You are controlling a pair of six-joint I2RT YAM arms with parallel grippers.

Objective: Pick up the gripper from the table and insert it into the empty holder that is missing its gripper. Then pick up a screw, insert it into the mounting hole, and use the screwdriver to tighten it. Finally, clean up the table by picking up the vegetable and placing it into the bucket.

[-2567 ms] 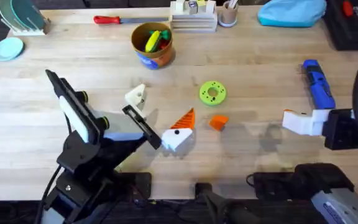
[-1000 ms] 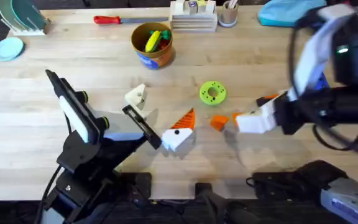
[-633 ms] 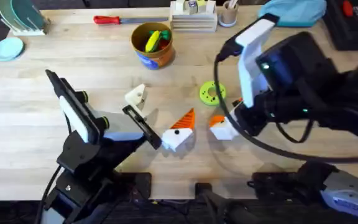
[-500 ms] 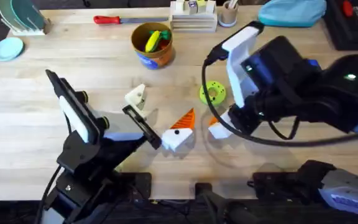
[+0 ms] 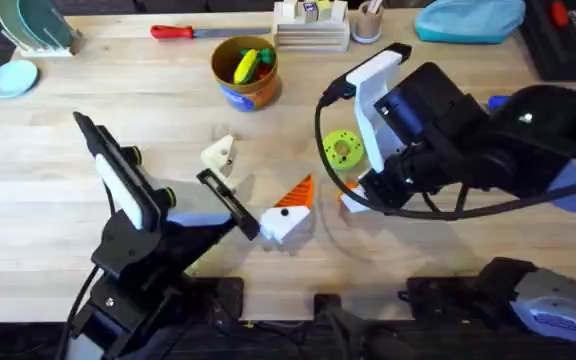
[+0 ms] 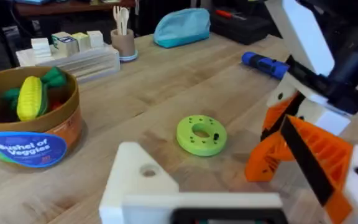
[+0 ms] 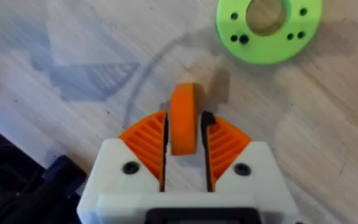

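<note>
The small orange gripper (image 7: 183, 118) lies on the table by the green disc (image 7: 269, 25). My right gripper (image 7: 184, 134) is down over it, an orange pad on each side; from overhead the right gripper (image 5: 353, 200) covers most of it. My left gripper (image 5: 256, 178) rests open on the table. One of its fingers is the bare cream holder (image 5: 218, 155) (image 6: 138, 177); the other carries an orange pad (image 6: 303, 155). The blue screwdriver (image 5: 498, 100) (image 6: 263, 62) lies beyond the right arm. The bucket (image 5: 245, 90) (image 6: 27, 146) holds a yellow corn vegetable (image 6: 30, 96). The screw is in one of the green disc's holes.
A red-handled screwdriver (image 5: 183, 32) lies at the back, next to a tray of small blocks (image 5: 311, 25) and a cup (image 5: 366, 22). A blue pouch (image 5: 468, 18) sits back right. Teal dishes (image 5: 13, 75) are at the far left edge.
My right arm swung in from the table's right side to the middle and came down over the small orange gripper. The left arm has not moved.
</note>
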